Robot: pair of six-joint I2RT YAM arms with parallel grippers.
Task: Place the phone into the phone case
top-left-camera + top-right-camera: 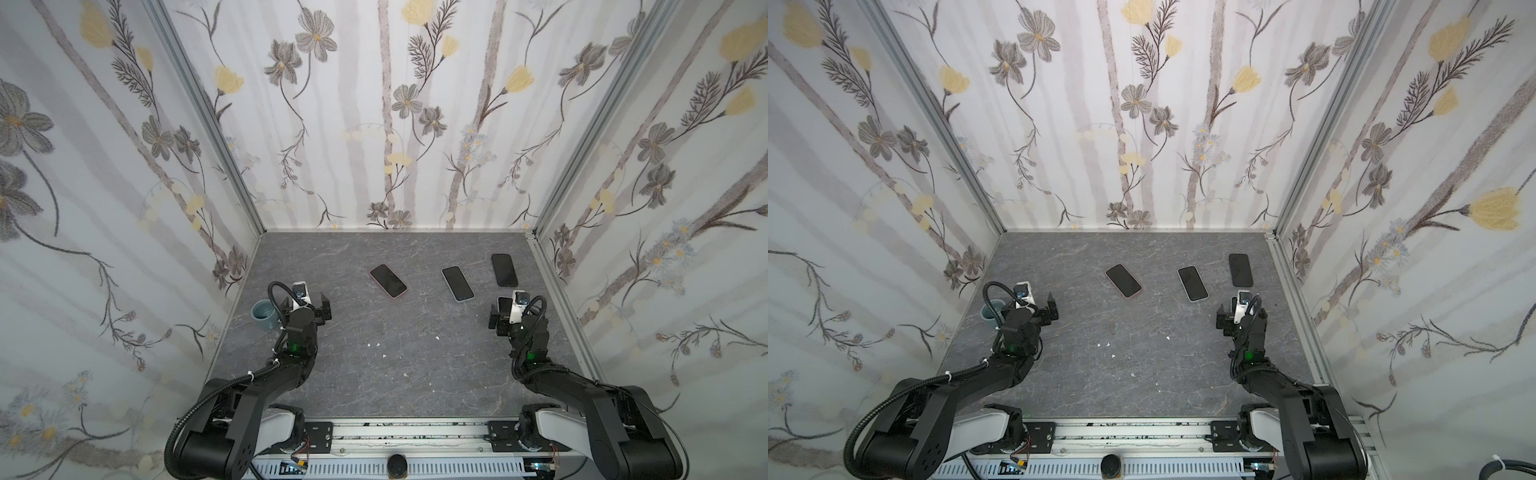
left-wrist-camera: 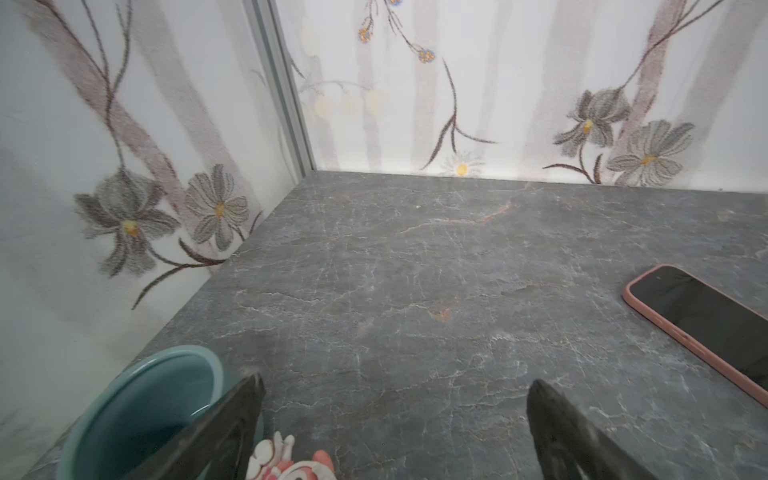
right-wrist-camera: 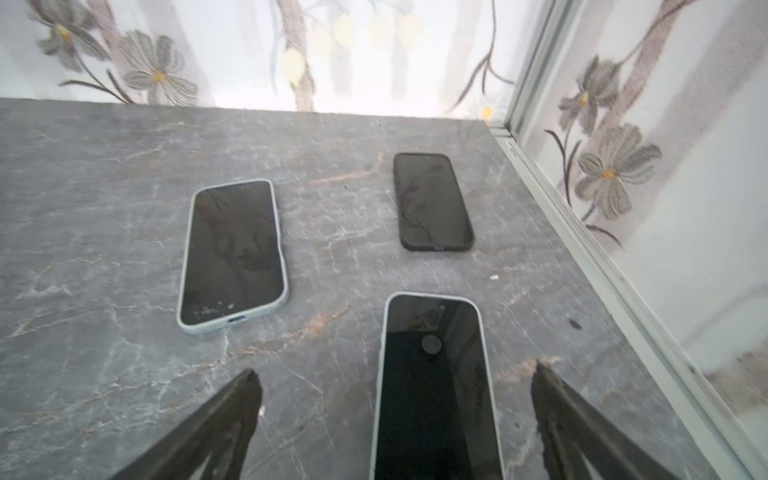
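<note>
Both top views: black bare phone lies flat on the grey marbled desk at 1 o'clock, near the right wall, long axis 12-to-6.

Left wrist: left gripper fingers spread over bare desk, with a teal ceramic cup beside them.

Right wrist: right gripper fingers spread, with a white-rimmed phone between them.

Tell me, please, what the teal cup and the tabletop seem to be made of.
Teal cup: probably glazed ceramic, judging by the thick rounded rim with a smooth, soft sheen. Tabletop: grey stone look, matte, with pale veins and rusty streaks. Whether it is real stone or a printed laminate cannot be told.
</note>
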